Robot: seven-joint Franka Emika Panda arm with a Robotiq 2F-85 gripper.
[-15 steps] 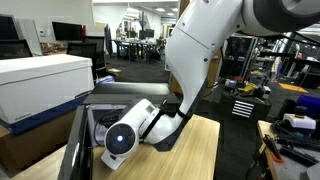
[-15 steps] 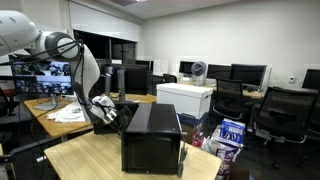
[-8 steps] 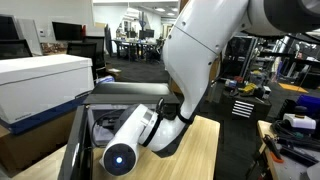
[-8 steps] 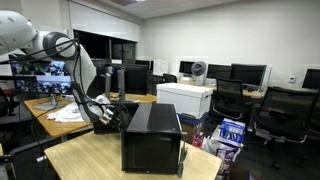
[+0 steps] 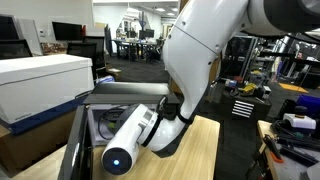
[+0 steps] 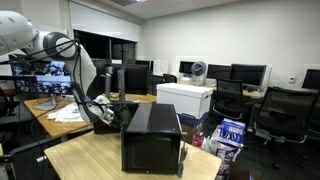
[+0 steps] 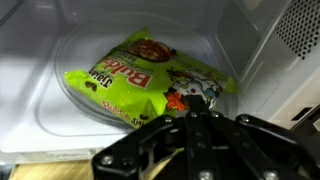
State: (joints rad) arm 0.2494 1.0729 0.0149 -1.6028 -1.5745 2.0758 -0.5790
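— Jaws?
— Shut, empty. My gripper [image 7: 195, 120] hovers by the green plastic snack packet [image 7: 150, 75] on the round glass plate [image 7: 78, 98] inside the black microwave [image 6: 150, 140]. I'm reaching, I think; grabbing needs them open.

Lab desks [image 6: 45, 117], dark monitors [image 6: 246, 72]
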